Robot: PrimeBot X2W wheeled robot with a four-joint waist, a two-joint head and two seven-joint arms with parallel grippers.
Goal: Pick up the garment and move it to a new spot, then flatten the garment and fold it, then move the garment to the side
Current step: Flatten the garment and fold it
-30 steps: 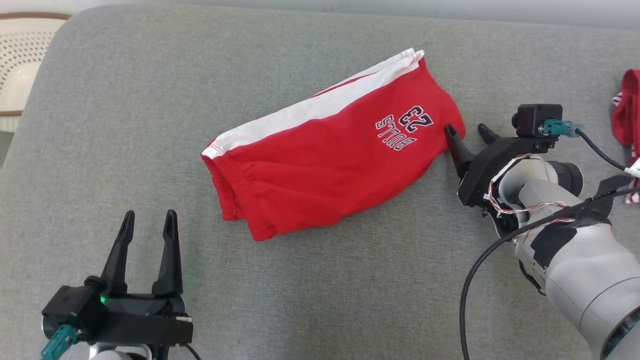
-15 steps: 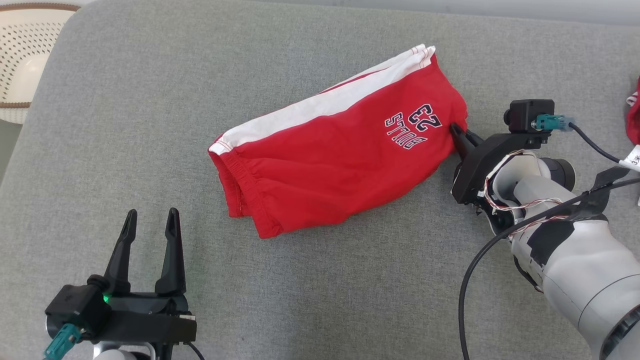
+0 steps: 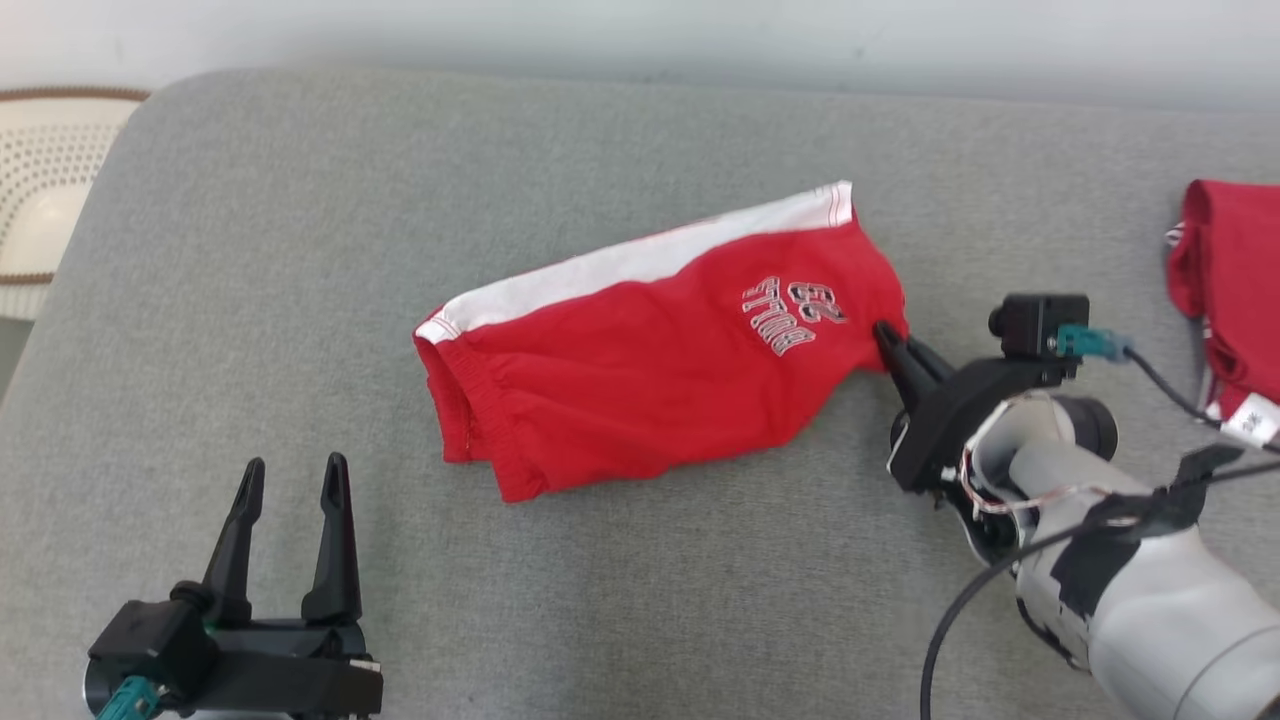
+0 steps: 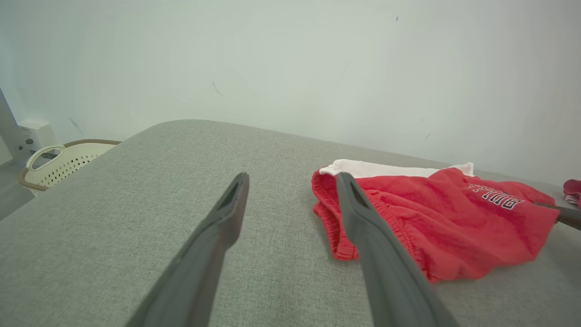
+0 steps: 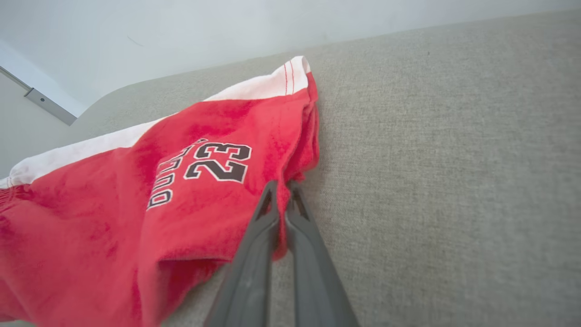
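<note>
Looking down, we see the grey cushion (image 3: 250, 250), and on its middle lies the red garment (image 3: 640, 380). Our right gripper (image 3: 885, 335) pinches the garment's right edge, its fingers closed on cloth. Our left gripper (image 3: 293, 470) hovers well apart from it, fingers spread, holding nothing.

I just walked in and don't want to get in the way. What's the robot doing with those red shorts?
The right gripper is shut on the leg end of the red shorts, next to the printed number. Most of the shorts rest on the grey cushion. The left gripper is open and sits apart from the waistband end, touching nothing. Another red garment lies at the far right.
</note>
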